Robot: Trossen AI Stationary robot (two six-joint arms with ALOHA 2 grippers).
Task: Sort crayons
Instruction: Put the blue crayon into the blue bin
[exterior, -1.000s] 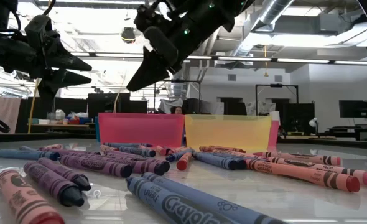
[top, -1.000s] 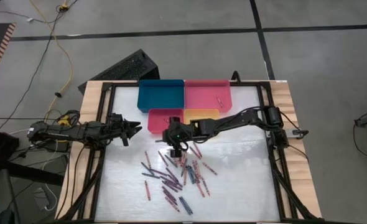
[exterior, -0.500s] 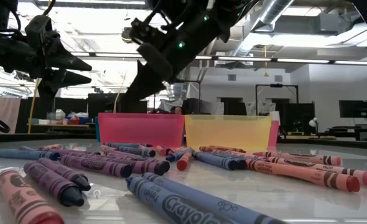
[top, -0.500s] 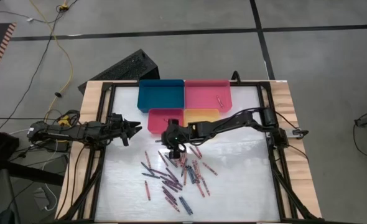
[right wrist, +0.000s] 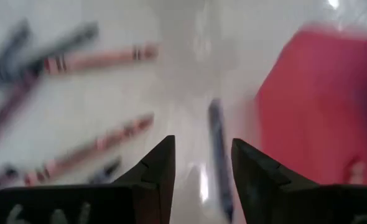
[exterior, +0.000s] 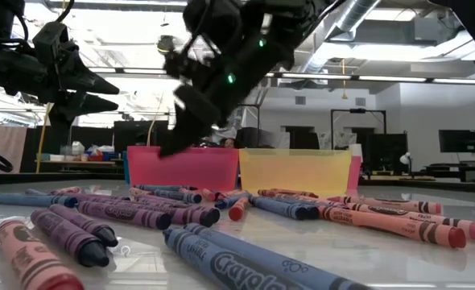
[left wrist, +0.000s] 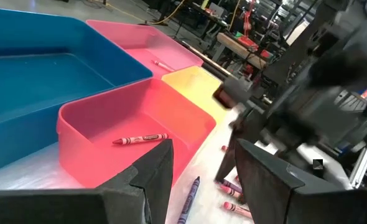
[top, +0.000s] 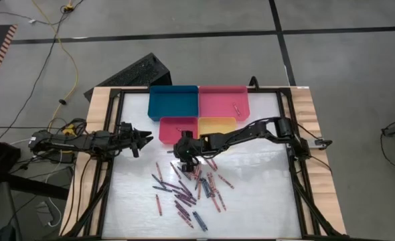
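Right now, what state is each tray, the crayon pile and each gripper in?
Blue tray: empty.
Large pink tray: holds one crayon.
Red tray: holds one red crayon, lying flat.
Yellow tray: looks empty, partly hidden.
Crayons: scattered flat on the table, unsorted.
Left gripper: open, empty, waiting beside the red tray.
Right gripper: open, empty, above the crayons.

Crayons (exterior: 245, 266) strewn across the table (exterior: 398, 258) before red tray (exterior: 181, 167) and yellow tray (exterior: 295, 171).
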